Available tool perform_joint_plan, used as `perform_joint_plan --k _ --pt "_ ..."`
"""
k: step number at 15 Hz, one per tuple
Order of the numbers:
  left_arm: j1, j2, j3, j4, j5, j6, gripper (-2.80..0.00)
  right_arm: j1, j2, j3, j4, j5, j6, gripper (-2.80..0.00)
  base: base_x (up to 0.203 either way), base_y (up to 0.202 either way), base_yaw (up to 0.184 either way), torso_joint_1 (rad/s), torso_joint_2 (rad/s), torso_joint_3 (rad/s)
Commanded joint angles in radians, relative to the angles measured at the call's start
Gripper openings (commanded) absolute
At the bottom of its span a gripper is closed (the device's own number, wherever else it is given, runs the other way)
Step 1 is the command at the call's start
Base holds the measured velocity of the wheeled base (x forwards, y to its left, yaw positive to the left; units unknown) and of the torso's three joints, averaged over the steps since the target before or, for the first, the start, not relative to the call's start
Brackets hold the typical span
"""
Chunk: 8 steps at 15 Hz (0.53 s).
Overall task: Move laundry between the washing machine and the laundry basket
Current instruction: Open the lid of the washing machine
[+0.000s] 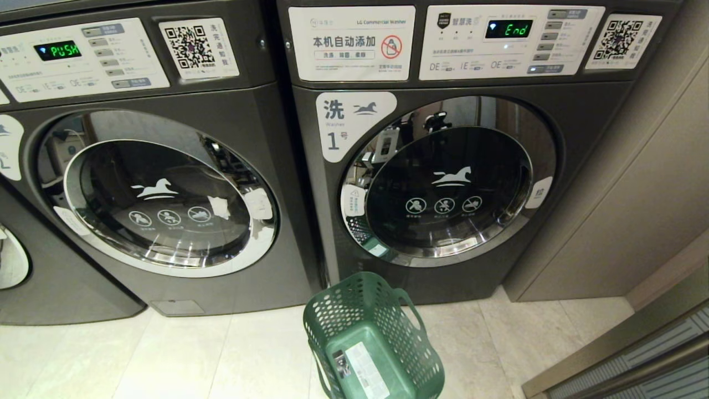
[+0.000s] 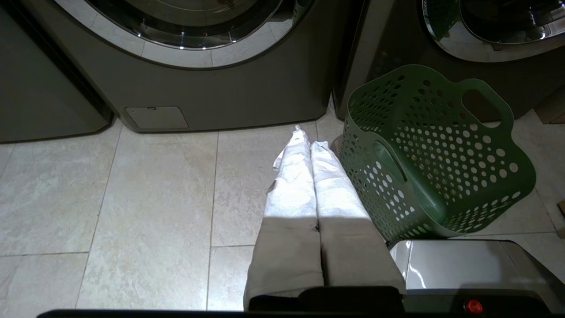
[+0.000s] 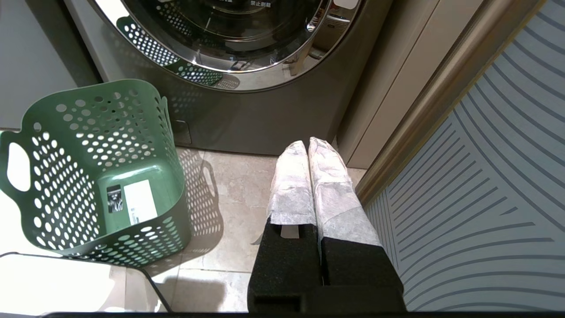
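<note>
Left gripper [image 2: 309,143] low, white-wrapped fingers [image 2: 293,176] pressed together, empty, right gripper [image 3: 309,145] likewise closed, empty, both pointing downward.

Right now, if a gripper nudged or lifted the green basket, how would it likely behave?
The green basket is empty and perforated plastic, so probably light and easy to slide on the smooth floor tiles. Its tall, thin walls may flex or tip under a sideways push.

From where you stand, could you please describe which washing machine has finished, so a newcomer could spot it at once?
Two dark grey front-loading washers stand side by side on the tiled floor. The finished washer is the right one, next to the beige wall panel, with the empty green basket before it. Its display reads "End" and its label shows 1; the neighbour's reads "PUSH".
</note>
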Motion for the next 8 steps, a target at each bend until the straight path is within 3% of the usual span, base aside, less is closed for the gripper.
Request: perform_joint_plan --k 1,6,8 --pt "0.0 -0.002 0.0 0.001 0.0 0.0 -2.8 0.001 0.001 0.0 0.001 0.001 0.002 -2.8 0.0 0.0 0.0 0.0 0.0 0.0" --pt "0.0 -0.002 0.001 0.001 0.002 -0.002 -2.8 0.0 0.001 0.0 0.001 -0.001 0.019 -2.8 0.0 0.0 0.0 0.0 0.0 0.0" --pt "0.0 0.003 -0.049 -0.022 0.017 0.021 -2.8 0.0 0.001 0.0 -0.001 -0.001 0.042 -2.8 0.0 0.0 0.0 0.0 0.0 0.0"
